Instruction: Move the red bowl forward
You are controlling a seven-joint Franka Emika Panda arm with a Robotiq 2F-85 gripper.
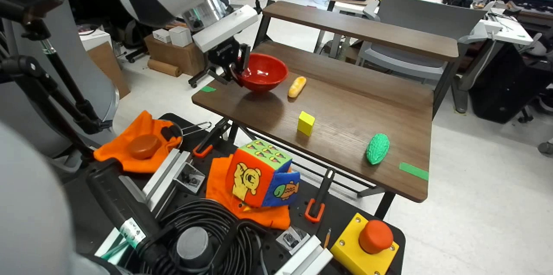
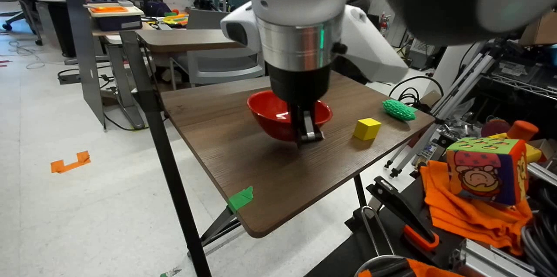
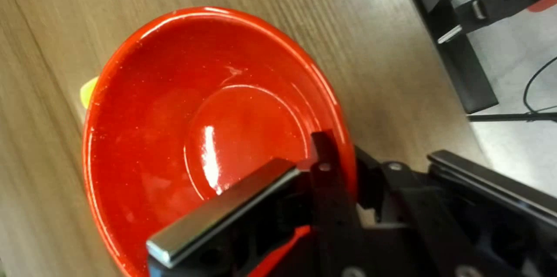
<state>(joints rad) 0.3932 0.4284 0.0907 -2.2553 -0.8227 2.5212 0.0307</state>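
The glossy red bowl [image 1: 265, 72] is at the end of the brown table by the arm. It also shows in an exterior view [image 2: 272, 116], partly hidden behind the gripper. Its shadow lies on the wood below it, and it looks held a little above the table. My gripper [image 1: 239, 67] is shut on the bowl's rim. In the wrist view, the bowl [image 3: 174, 116] fills the left and middle. One finger of the gripper [image 3: 346, 159] is inside the wall and one outside, with the rim between them. The bowl looks roughly level.
On the brown table [image 1: 354, 102] lie a yellow elongated toy [image 1: 297, 86] beside the bowl, a yellow block [image 1: 306, 123] and a green bumpy object [image 1: 377, 148]. A raised shelf [image 1: 363, 29] runs along the far edge. A soft cube [image 1: 261, 175] sits on the robot's black base.
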